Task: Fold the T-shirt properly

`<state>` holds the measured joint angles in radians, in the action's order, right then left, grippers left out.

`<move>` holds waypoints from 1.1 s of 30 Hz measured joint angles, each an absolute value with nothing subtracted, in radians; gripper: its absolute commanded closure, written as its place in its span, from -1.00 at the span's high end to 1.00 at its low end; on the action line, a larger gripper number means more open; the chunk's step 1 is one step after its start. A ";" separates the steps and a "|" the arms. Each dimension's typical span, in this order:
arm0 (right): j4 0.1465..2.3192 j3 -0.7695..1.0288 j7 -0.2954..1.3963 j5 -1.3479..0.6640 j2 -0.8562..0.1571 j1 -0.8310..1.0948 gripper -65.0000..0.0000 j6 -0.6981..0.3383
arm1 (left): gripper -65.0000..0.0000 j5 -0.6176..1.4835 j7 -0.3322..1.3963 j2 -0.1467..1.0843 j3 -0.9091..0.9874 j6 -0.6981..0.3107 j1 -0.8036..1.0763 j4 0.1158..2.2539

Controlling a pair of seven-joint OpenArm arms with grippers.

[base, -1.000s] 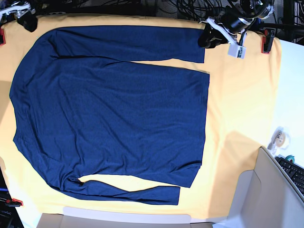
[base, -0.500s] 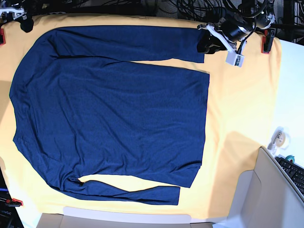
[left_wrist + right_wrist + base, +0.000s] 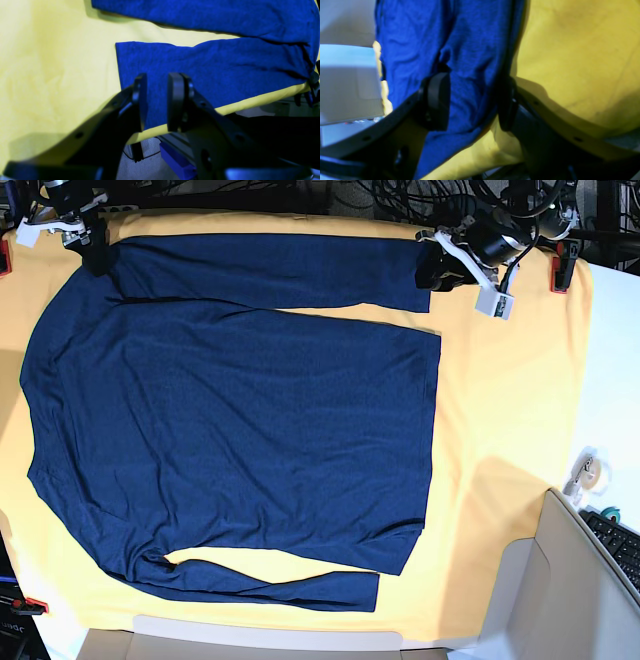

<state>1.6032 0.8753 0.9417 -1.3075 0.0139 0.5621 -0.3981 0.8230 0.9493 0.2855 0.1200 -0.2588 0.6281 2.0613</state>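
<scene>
Your left end effector [image 3: 155, 102] hangs released over the cuff end of the upper sleeve, its two pads apart with blue cloth showing in the gap between them and nothing pinched yet. Your right end effector [image 3: 472, 102] is also spread wide, straddling the fabric near the shoulder end of that same sleeve. The T-shirt [image 3: 240, 430] lies flat and spread on the table [image 3: 510, 410], which is covered in yellow cloth, body below both end effectors and the second sleeve along the side opposite the upper one.

The step looks like a two-point pickup of the upper sleeve. Bring each end effector down so one pad slips under the sleeve edge and only the knit is caught, not the yellow cloth beneath. Thin fabric bunches easily, so close gently, and lift both ends together to keep the sleeve straight as you fold it across the body.
</scene>
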 measured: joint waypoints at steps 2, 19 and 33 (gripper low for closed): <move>1.583 0.876 0.936 -1.318 0.014 0.562 -0.09 -0.406 | -0.55 0.823 0.949 0.286 0.120 -0.259 0.628 2.061; 1.528 0.856 0.896 -1.364 0.024 0.577 -0.09 -0.431 | -0.55 0.823 0.947 0.311 0.126 -0.259 0.628 2.061; 1.723 0.851 0.841 -1.319 0.104 0.648 -0.09 -0.162 | -0.55 0.823 0.946 0.313 0.125 -0.259 0.628 2.061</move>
